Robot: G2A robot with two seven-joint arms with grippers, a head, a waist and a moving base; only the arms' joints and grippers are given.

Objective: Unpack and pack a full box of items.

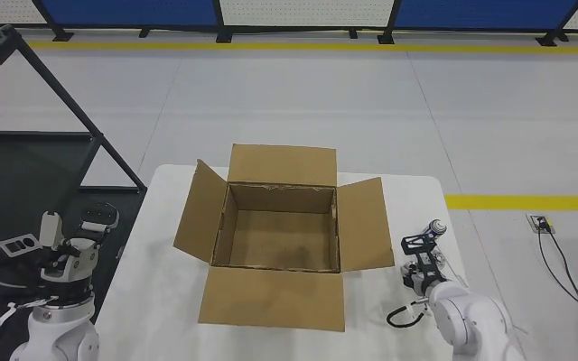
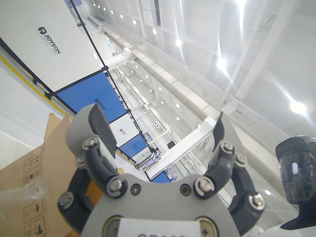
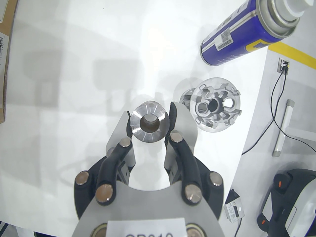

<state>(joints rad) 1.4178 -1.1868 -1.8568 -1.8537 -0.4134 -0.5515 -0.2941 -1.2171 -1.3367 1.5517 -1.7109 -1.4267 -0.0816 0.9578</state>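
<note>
Box: open brown cardboard box [image 1: 271, 300] mid white table [image 1: 158, 280], flaps spread, seemingly empty.
Right gripper [image 3: 149, 122]: clamped on short bored steel cylinder [image 3: 148, 110], right of box.
Nearby: blue spray can [image 3: 242, 35], finned metal hub [image 3: 217, 108].
Left gripper [image 2: 158, 124]: jaws wide apart, upturned.

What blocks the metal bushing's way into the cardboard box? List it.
Only the cardboard box's outward-splayed flap, between the right end effector, shut on the metal bushing, and the opening. The spray can and toothed hub sit on the other side.

Open cardboard box [image 1: 271, 302] mid-table, metal sleeve [image 3: 149, 124], toothed hub [image 3: 216, 107], spray can [image 3: 246, 29] alongside
</note>
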